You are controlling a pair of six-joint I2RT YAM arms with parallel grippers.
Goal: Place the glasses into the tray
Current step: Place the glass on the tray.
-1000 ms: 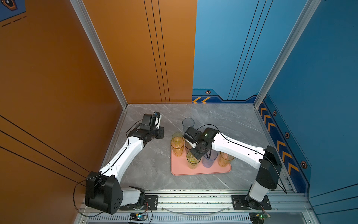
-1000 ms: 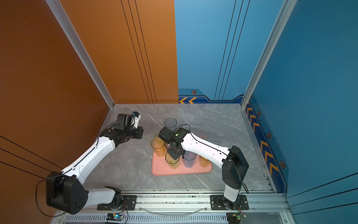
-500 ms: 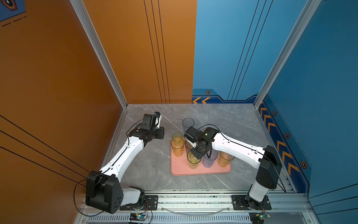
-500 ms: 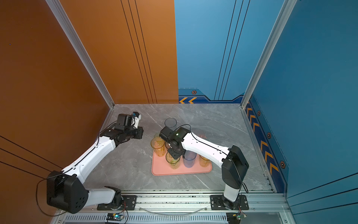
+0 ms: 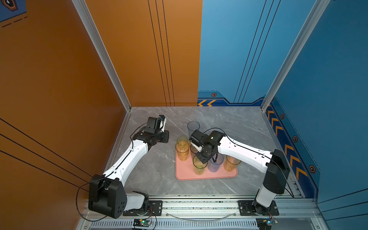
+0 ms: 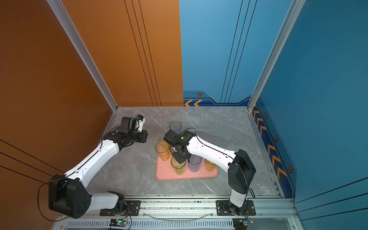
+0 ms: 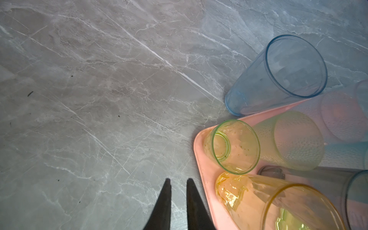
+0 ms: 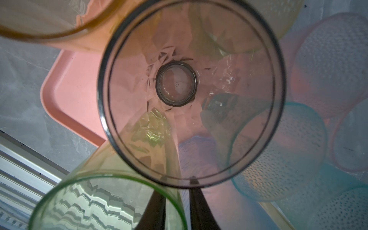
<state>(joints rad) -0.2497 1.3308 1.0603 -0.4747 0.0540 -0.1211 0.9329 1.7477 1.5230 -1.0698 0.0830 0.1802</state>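
Right wrist view looked straight down into a smoky grey tumbler [image 8: 176, 84], upright on the tray [image 8: 75, 95] directly beneath the right gripper [image 8: 176, 187]. Its two dark fingers [image 8: 199, 209] stood a narrow gap apart at the tumbler's rim, one tip touching it. Whether they pinched the wall or merely flanked it could not be told. Close against the fingers, on the robot's side of the hand, stood a green tumbler [image 8: 89, 199], also on the tray. To the hand's left rose a tall amber tumbler [image 8: 49, 22], and on the opposite side of the grey one stood a teal tumbler [image 8: 288, 163] with a dotted wall.

In both top views the right gripper hung over the middle of the tray, wrist pointing down, with the grey tumbler mostly hidden under it. A blue tumbler [image 5: 215, 166] stood just right of the hand and a second amber tumbler [image 5: 232, 163] beyond that, by the forearm, both on the tray. A blue-grey tumbler [image 5: 193, 127] stood off the tray on the table [image 5: 151, 169], just past the hand on the side away from the robot.

Left wrist view showed the left gripper [image 7: 178, 180] over bare table, its fingers nearly together with a thin gap and nothing between them. The tray's nearest corner lay close to that hand's right — a short green tumbler [image 7: 235, 147] stood in that corner.
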